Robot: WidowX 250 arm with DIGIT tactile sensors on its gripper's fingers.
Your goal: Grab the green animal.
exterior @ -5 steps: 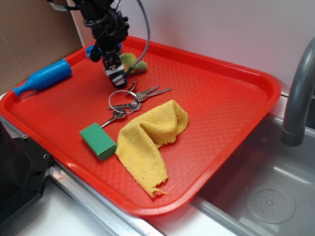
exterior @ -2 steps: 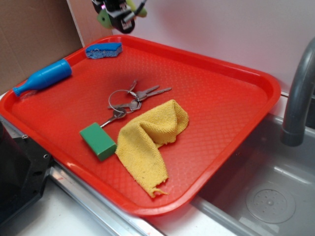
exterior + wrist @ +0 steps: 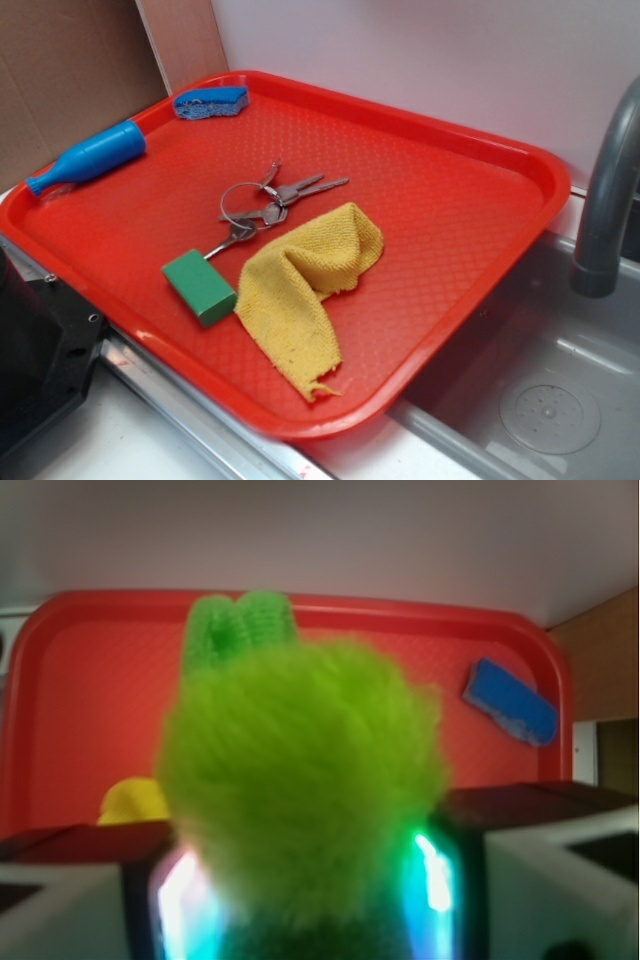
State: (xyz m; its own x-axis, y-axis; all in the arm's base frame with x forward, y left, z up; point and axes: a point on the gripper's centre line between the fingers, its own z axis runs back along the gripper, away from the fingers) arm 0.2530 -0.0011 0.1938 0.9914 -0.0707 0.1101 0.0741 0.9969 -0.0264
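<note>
No brand, label or writing can be read on anything in either view.

The gripper (image 3: 305, 905) shows only in the wrist view, its two blocky fingers (image 3: 545, 870) standing at the lower left and lower right with glowing blue-green strips on their inner faces. The jaws are closed partway, pressed against both sides of the fuzzy yellow-green plush animal (image 3: 300, 790), which fills the gap between them and bulges above the fingers. The toy's body is a rounded mass of long, shaggy pile; two darker green, knit-textured nubs stick up from its top edge. It hangs in the grip clear of the red plastic tray (image 3: 80, 680) that lies below and beyond it.

Past the toy to the right, a blue oblong sponge (image 3: 508, 702) with a rough grey-flecked edge lies near the tray's far rim. Just above the left finger, a rounded bit of yellow terry cloth (image 3: 132, 802) peeks up.

In the exterior view the gripper and toy are out of frame. The tray (image 3: 470, 200) has a fine diamond-embossed surface and a raised rounded rim. On it lie the crumpled cloth (image 3: 305, 285), a solid green rectangular block (image 3: 199, 286), a bunch of metal keys on a wire ring (image 3: 262, 207), a blue plastic bottle-shaped toy (image 3: 90, 156) and the sponge (image 3: 211, 101).
</note>
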